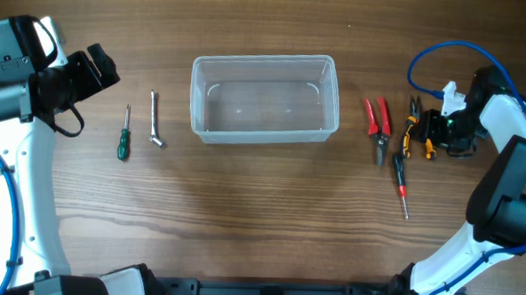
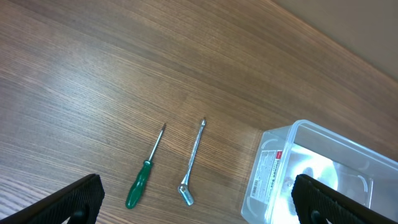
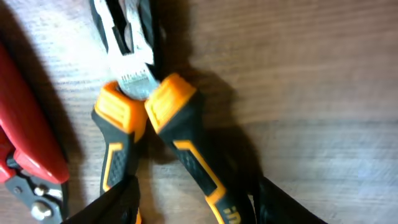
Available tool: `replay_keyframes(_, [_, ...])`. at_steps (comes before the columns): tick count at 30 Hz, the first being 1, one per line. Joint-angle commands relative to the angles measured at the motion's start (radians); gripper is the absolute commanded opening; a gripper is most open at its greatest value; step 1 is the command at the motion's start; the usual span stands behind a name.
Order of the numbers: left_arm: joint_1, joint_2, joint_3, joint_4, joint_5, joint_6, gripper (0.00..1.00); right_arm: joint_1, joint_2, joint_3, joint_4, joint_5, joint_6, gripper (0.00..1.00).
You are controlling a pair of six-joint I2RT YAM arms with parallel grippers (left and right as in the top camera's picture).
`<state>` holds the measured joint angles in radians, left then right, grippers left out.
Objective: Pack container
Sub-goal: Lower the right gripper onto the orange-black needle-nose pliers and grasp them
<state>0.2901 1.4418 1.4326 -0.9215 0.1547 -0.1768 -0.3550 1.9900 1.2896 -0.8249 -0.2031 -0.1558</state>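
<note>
The clear plastic container (image 1: 198,100) stands empty at the table's middle; its end with a label shows in the left wrist view (image 2: 273,174). My left gripper (image 1: 97,69) (image 2: 199,208) is open and empty, high above a green-handled screwdriver (image 1: 123,143) (image 2: 140,184) and a silver wrench (image 1: 156,116) (image 2: 193,160) left of the container. My right gripper (image 1: 437,128) (image 3: 193,208) is partly open, low over the table, its fingers straddling the handles of orange-and-black pliers (image 1: 412,127) (image 3: 180,130).
Red-handled shears (image 1: 377,117) (image 3: 25,143) lie just left of the orange pliers. A red-and-black screwdriver (image 1: 401,182) lies in front of them. A blue cable (image 1: 427,57) loops above the right arm.
</note>
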Motion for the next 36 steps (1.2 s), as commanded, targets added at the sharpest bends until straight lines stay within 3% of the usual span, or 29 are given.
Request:
replay_keyframes(1, [0.004, -0.002, 0.014, -0.001, 0.009, 0.016, 1.0, 0.009, 0.032, -0.015, -0.068, -0.019, 0.168, 0.59])
replay_keyframes(4, [0.004, -0.002, 0.014, -0.001, 0.009, 0.016, 1.0, 0.009, 0.032, -0.015, 0.011, 0.133, 0.19, 0.59])
replay_keyframes(6, [0.004, -0.002, 0.014, -0.001, 0.009, 0.016, 1.0, 0.01, 0.032, -0.015, 0.082, 0.133, 0.016, 0.59])
replay_keyframes(9, [0.004, -0.002, 0.014, -0.001, 0.009, 0.016, 1.0, 0.01, 0.032, -0.015, 0.144, 0.134, -0.084, 0.58])
replay_keyframes(12, [0.004, -0.002, 0.014, -0.001, 0.009, 0.016, 1.0, 0.013, 0.032, -0.015, 0.138, 0.048, -0.201, 0.57])
replay_keyframes(18, [0.004, -0.002, 0.014, -0.001, 0.009, 0.016, 1.0, 0.044, 0.032, -0.015, 0.069, 0.068, -0.377, 0.62])
replay_keyframes(21, [0.004, -0.002, 0.014, -0.001, 0.009, 0.016, 1.0, 0.045, 0.032, -0.015, 0.082, 0.068, -0.394, 0.6])
replay_keyframes(24, [0.004, -0.002, 0.014, -0.001, 0.009, 0.016, 1.0, 0.045, 0.032, -0.015, 0.094, 0.096, -0.353, 0.39])
replay_keyframes(27, [0.004, -0.002, 0.014, -0.001, 0.009, 0.016, 1.0, 0.045, 0.032, -0.022, 0.103, 0.111, -0.332, 0.39])
replay_keyframes(30, [0.004, -0.002, 0.014, -0.001, 0.009, 0.016, 1.0, 0.045, 0.032, -0.022, 0.108, 0.259, -0.228, 0.38])
replay_keyframes(32, [0.004, -0.002, 0.014, -0.001, 0.009, 0.016, 1.0, 0.047, 0.032, -0.022, 0.112, 0.306, -0.209, 0.43])
replay_keyframes(36, [0.004, -0.002, 0.014, -0.001, 0.009, 0.016, 1.0, 0.056, 0.032, -0.022, 0.12, 0.282, -0.213, 0.41])
